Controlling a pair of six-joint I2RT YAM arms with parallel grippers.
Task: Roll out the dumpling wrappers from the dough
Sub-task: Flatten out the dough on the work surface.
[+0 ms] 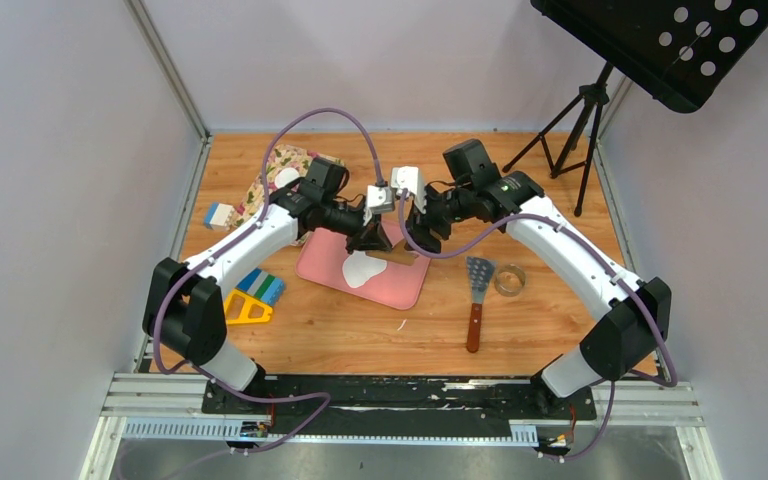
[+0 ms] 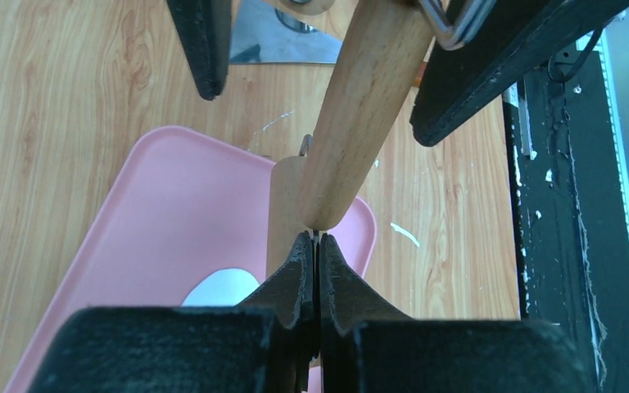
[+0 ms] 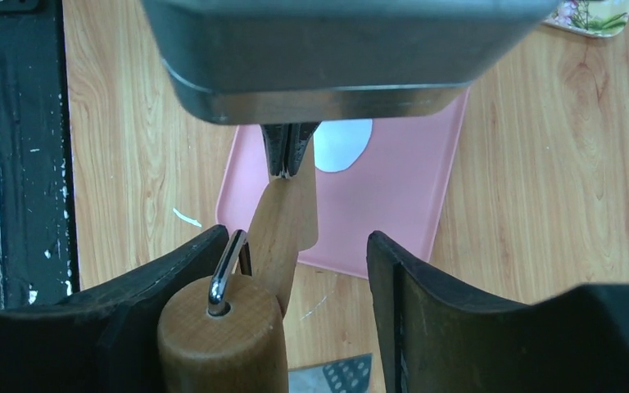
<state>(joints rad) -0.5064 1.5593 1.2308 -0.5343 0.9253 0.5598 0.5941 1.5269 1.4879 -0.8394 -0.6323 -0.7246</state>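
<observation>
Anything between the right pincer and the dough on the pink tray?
Yes. The right pincer stands open around the wooden rolling pin, and the left pincer, shut at the pin's far end, hangs just before the dough.

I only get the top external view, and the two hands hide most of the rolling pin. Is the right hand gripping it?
Observer: No. The right wrist view shows the right hand open, straddling the rolling pin.
Operator: And the left hand?
Observer: In the left wrist view the left hand is shut, its tips right at the pin's other end.
Operator: Is the pin centred in the right hand?
Observer: No. It sits against one finger, with a clear gap to the other.
</observation>
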